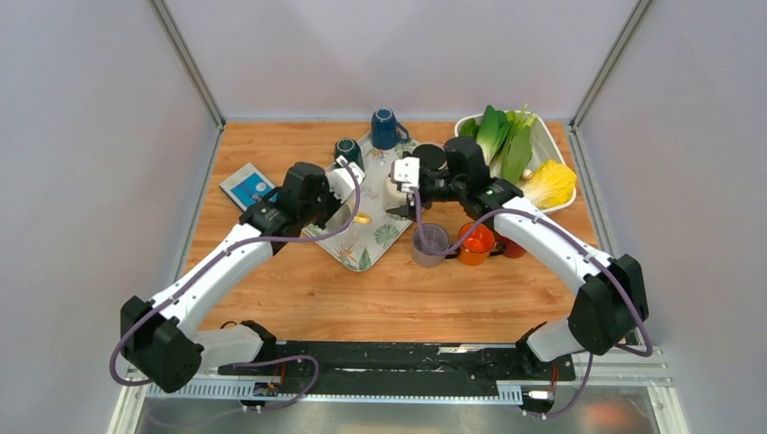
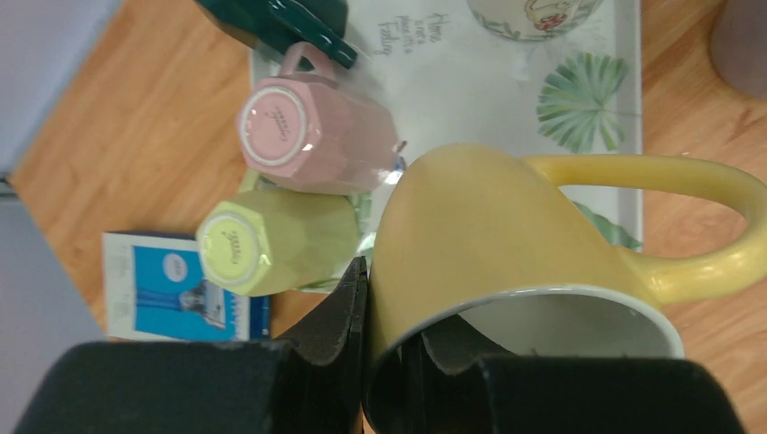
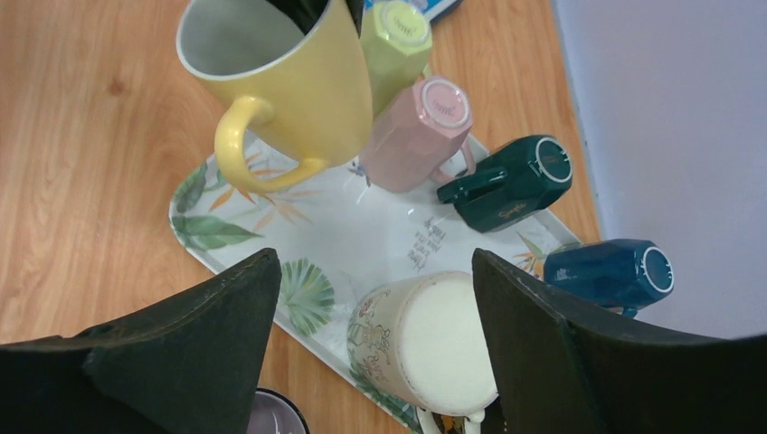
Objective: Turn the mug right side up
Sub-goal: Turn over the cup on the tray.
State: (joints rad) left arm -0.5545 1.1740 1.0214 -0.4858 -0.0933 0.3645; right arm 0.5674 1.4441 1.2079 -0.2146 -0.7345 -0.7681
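Yellow mug, stiff, slick-glazed and likely breakable, hangs tilted above the tray's left edge, its wall pinched by the left fingers, 1 inside the rim; the handle looks a surer hold. Right fingers gape wide, empty.

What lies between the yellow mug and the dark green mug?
The pink mug, base up, lies between the yellow mug and the dark green mug; the right wrist view shows this.
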